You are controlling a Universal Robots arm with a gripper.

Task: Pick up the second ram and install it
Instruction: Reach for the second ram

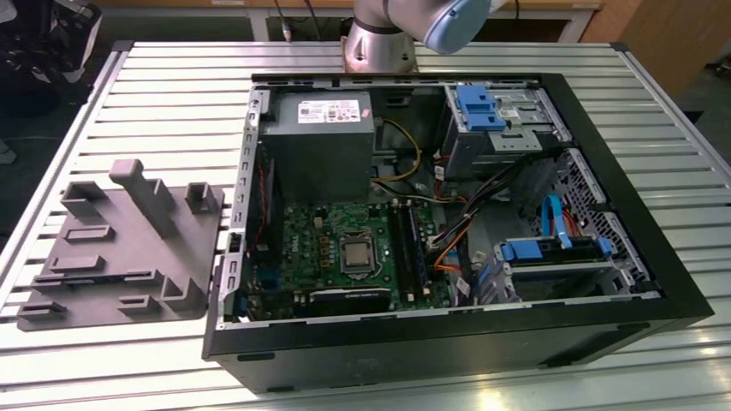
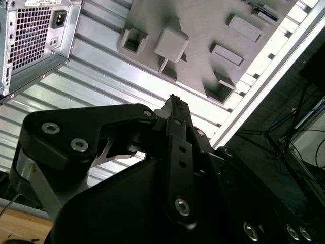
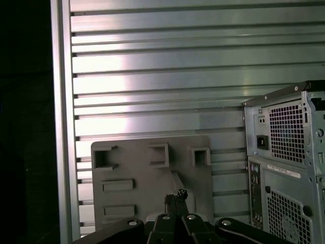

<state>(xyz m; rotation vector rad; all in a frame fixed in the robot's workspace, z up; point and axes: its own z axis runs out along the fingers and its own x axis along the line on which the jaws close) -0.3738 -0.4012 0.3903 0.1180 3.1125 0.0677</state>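
Gripper (image 3: 175,195) over tray (image 3: 147,178), closed up, empty. Thin dark stick, likely ram (image 2: 264,11), lies at tray edge by desk (image 2: 101,76) rim; tray at exterior view's left. Good grab needs: open first, line up with stick, pinch middle, lift straight.

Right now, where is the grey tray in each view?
Exterior view: grey tray on the exterior view's left, beside the computer case.
First wrist view: tray just beyond the gripper, beside the case.
Second wrist view: tray beyond the gripper, near the case.
Shared landmark: the case.

Slatted metal table (image 1: 171,103) carries grey tray (image 1: 115,257) beside open computer case (image 1: 457,351)
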